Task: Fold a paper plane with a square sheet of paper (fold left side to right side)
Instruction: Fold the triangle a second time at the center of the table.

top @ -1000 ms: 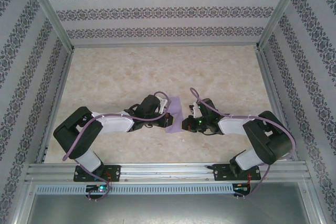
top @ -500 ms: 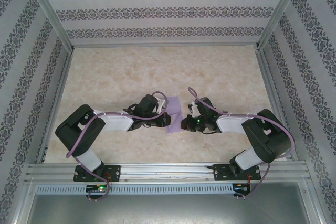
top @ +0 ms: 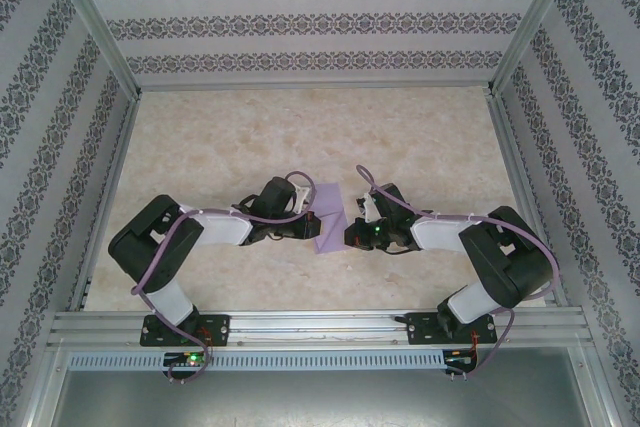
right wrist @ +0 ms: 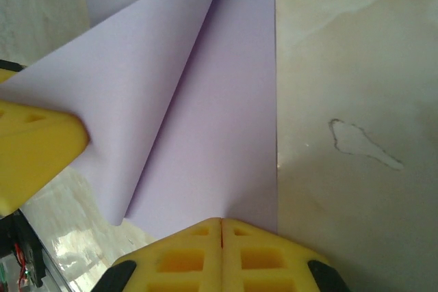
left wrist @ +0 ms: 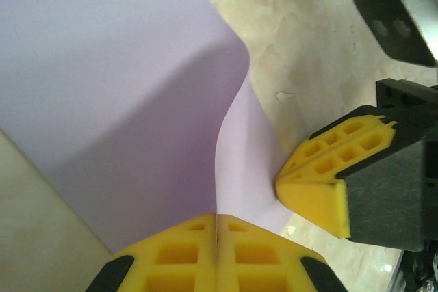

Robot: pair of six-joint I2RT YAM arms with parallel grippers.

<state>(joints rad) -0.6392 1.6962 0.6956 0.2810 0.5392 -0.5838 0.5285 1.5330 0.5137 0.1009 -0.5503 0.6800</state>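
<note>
While both are closing fully (yellow fingertips meeting with no gap), the left pincer [left wrist: 217, 251] is touching the left side of the square sheet of paper [left wrist: 123, 100]; whether it is nipping the edge, I cannot tell. The right pincer [right wrist: 221, 247] is pressing its closed tips at the sheet's right side. Between them, the sheet's left flap is curling over toward its right half. Beyond the sheet, the marbled desk [right wrist: 356, 66] is stretching away.

Left claw [left wrist: 217, 241] shifted a little left and down, away from the right side of square sheet of paper [left wrist: 102, 66].
</note>
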